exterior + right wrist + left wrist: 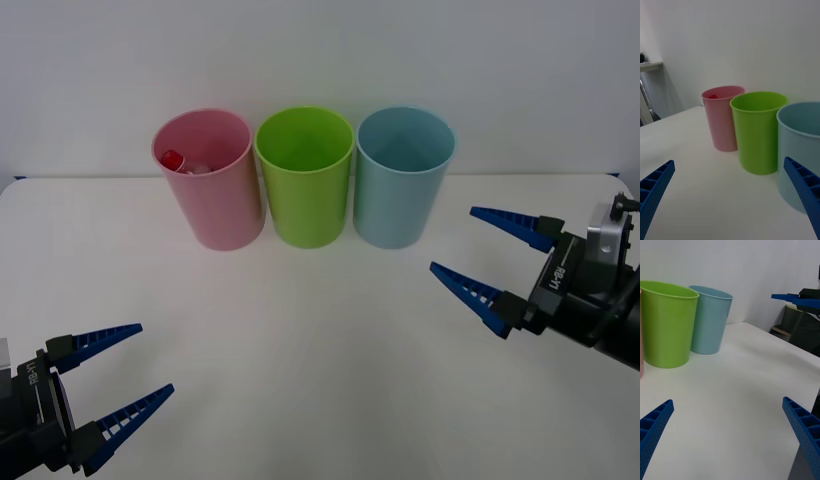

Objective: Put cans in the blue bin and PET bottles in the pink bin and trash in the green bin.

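PET bottle (177, 161) with red screw cap lay inside the pink bin (210, 180), leftmost in a row with the green bin (305, 175) in the middle and the blue bin (404, 175) on the right, all upright on the white tabletop (300, 350). Left claw (124, 388) hovered released at the near left; right claw (490, 256) hovered released, near the blue bin.

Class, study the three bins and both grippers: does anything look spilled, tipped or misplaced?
Nothing stands out. The pink bin, green bin and blue bin stand upright in a row, the PET bottle inside the pink one.
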Controlling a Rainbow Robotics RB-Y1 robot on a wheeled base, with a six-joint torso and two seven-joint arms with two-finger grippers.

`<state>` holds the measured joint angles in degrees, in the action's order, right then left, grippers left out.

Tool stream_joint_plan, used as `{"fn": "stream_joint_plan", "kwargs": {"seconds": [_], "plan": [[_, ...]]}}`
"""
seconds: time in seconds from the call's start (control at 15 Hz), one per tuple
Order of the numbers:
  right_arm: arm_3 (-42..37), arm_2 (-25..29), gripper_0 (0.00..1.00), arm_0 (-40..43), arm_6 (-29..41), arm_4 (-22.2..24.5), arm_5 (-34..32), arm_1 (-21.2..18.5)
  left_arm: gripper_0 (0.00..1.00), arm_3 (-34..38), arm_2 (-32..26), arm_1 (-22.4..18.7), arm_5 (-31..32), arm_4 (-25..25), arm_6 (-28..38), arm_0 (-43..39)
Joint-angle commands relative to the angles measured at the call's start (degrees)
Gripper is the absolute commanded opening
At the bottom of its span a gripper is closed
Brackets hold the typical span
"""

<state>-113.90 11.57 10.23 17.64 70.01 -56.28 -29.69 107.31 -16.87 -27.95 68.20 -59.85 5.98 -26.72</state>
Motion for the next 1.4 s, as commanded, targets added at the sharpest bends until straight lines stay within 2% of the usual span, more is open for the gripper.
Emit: {"fn": "stream_joint_plan", "kwargs": {"seconds": [0.07, 0.27, 0.47, 1.4], "plan": [[0.3, 5.7, 1.00, 2.8, 0.9, 2.1, -8.1, 0.8, 1.00, 0.0, 0.0, 0.0, 0.0, 0.0, 0.0, 0.0], [0.9, 9.6, 1.00, 3.4, 1.8, 4.4, -14.7, 0.7, 1.00, 0.0, 0.0, 0.0, 0.0, 0.0, 0.0, 0.0], [1.1, 11.1, 1.00, 3.4, 1.9, 5.3, -17.9, 0.7, 1.00, 0.0, 0.0, 0.0, 0.0, 0.0, 0.0, 0.0], [1.2, 12.3, 1.00, 6.9, 1.4, 5.5, -18.9, 2.5, 1.00, 0.0, 0.0, 0.0, 0.0, 0.0, 0.0, 0.0]]}}
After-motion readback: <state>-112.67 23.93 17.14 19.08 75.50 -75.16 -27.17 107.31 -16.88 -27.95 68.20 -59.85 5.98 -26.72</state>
